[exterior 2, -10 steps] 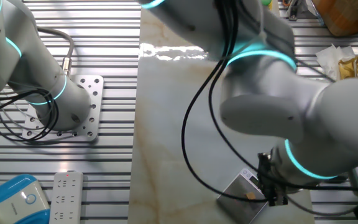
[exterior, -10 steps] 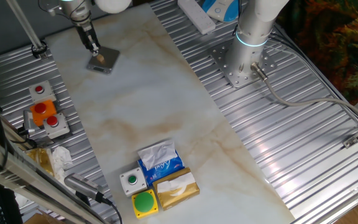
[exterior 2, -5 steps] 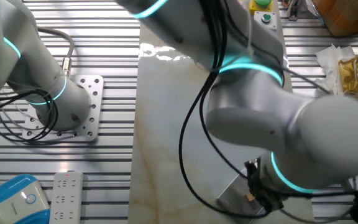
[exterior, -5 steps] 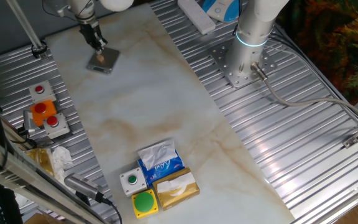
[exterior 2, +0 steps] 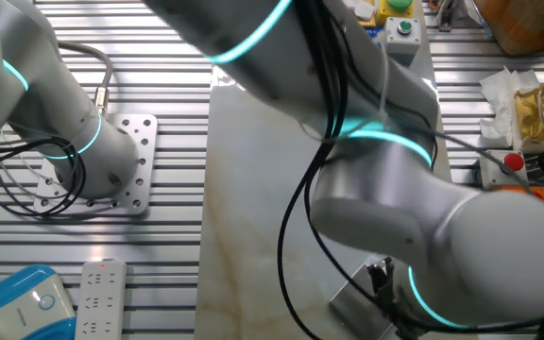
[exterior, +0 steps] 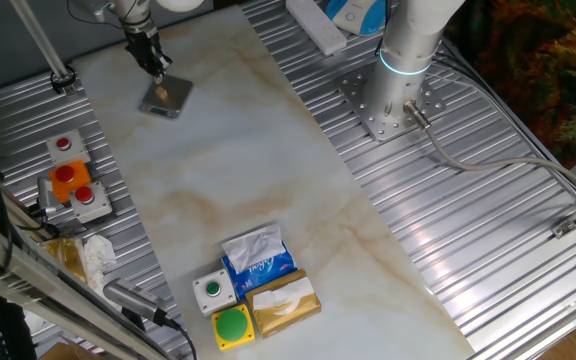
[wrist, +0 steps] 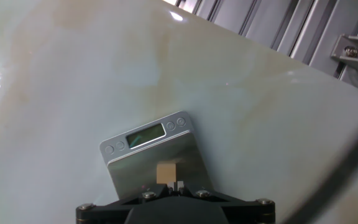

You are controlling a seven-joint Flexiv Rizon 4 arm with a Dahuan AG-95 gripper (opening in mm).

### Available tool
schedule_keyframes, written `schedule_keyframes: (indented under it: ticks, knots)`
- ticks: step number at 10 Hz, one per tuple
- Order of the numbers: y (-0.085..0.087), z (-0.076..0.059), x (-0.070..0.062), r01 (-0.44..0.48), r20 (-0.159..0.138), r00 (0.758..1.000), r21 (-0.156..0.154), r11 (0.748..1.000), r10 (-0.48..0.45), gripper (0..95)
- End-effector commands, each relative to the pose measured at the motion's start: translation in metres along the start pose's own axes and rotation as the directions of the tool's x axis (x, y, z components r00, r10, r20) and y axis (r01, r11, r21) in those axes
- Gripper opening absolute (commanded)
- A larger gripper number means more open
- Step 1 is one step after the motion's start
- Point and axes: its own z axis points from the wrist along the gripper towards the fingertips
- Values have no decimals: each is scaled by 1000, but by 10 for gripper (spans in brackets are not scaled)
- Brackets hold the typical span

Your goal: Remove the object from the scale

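Tan-brown cube-shaped nugget [wrist: 167, 173] sitting on the small flat square silver-grey metal scale [wrist: 152, 163], on the half of the plate nearer the display strip. Showing no long axis, being roughly as wide as tall; presenting one flat face to the hand view, edges roughly square to the picture frame. Lying just ahead of the black two-finger gripper [wrist: 178, 186], close to the jaws' centre line, with a pale tip touching or almost touching its lower right corner. Hiding the fingers under the black mounting bar in the hand view, so spread of the jaws impossible to tell; nothing visibly held.

Resting on the pale marbled table [exterior: 248, 150], the scale [exterior: 165, 96] sitting near its far left corner in one fixed view, with the gripper [exterior: 158, 68] hanging just over the scale's far edge. Blocking most of the scale in the other fixed view, the bulky white arm [exterior 2: 395, 189].
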Motion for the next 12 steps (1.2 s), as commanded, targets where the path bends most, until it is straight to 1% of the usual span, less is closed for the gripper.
schedule_keyframes:
  ticks: [1, 3, 4, 5, 6, 8, 9, 12]
  knots:
    - [0, 1, 1, -29, 11, 1000, -16, 999, 29, 0]
    - [0, 2, 0, -37, 15, 999, -25, 999, 37, 0]
    - [1, 3, 1, -34, 16, 999, -26, 999, 34, 190]
    - [1, 6, 1, -34, 17, 999, -25, 999, 34, 190]
    - [3, 10, 2, -35, 20, 999, -26, 999, 35, 380]
    - [4, 13, 2, -33, 19, 999, -25, 999, 34, 380]
    - [4, 13, 2, -33, 22, 999, -28, 999, 34, 570]
    - [4, 14, 1, -35, 21, 999, -26, 999, 36, 570]
